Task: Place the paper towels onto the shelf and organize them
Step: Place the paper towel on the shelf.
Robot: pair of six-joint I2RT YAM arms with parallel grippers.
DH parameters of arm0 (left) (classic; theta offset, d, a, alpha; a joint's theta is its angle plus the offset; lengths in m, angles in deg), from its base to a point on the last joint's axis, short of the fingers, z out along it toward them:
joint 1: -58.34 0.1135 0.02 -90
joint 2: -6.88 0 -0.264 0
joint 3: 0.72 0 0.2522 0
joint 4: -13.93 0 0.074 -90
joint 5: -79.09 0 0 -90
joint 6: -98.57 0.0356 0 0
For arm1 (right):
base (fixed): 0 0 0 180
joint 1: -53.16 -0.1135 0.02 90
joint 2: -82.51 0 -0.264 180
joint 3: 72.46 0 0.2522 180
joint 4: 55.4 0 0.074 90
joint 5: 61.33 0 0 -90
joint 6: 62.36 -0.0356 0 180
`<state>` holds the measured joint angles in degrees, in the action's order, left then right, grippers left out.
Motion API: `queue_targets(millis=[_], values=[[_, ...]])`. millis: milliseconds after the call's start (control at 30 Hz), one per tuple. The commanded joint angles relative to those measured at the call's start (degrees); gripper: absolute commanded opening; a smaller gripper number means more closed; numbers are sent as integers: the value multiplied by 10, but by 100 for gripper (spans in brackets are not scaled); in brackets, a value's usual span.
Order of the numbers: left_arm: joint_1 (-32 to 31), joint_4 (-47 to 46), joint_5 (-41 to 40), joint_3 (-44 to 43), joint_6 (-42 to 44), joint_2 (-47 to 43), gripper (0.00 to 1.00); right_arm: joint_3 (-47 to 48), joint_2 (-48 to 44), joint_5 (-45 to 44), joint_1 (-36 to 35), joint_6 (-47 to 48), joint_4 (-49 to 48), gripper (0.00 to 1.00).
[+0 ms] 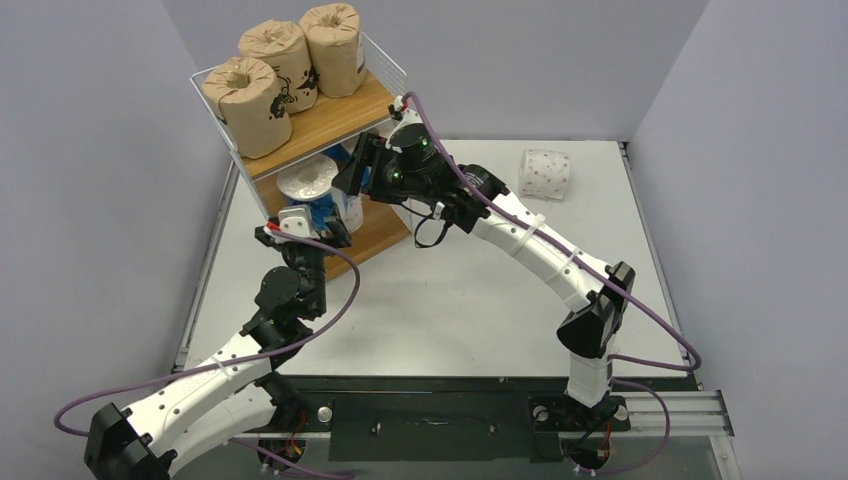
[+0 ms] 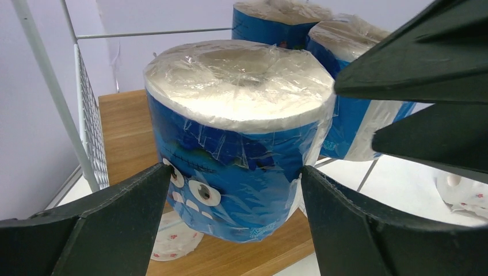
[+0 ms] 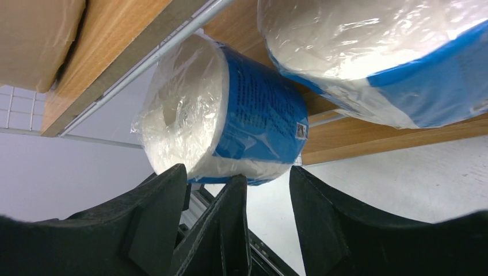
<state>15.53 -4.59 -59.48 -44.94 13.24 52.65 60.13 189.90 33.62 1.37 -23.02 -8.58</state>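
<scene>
Blue roll [image 2: 236,115] btwn L gripper [image 2: 236,172] fingers.

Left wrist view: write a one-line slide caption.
Left gripper straddles a blue-wrapped roll held tilted at the shelf's open front, two more blue rolls behind.

The shelf's [image 1: 335,112] middle tier is crowded: two blue rolls [image 2: 236,144] sit close together under the top board, a mesh side wall [image 2: 92,132] closes one side, and the left gripper [image 1: 300,222] and right gripper [image 1: 355,165] fill the open front. On top, brown rolls [image 1: 280,60] leave only the front right corner bare. The table [image 1: 450,310] right of the shelf lies open up to a lone white roll [image 1: 545,173].
</scene>
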Motion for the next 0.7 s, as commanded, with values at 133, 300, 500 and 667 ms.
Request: queue_targets(millis=[133,300,500,667], values=[[31,11,18,-41,-18,34,81,-71,-111,-21,14,-3,-55,62],[51,12,28,-51,-18,49,81,-151,-165,-46,22,-1,-85,62],[78,23,42,-61,-20,55,83,-218,-210,-48,29,3,-122,62],[83,54,71,-73,-19,44,93,-245,-229,-45,32,9,-138,62]])
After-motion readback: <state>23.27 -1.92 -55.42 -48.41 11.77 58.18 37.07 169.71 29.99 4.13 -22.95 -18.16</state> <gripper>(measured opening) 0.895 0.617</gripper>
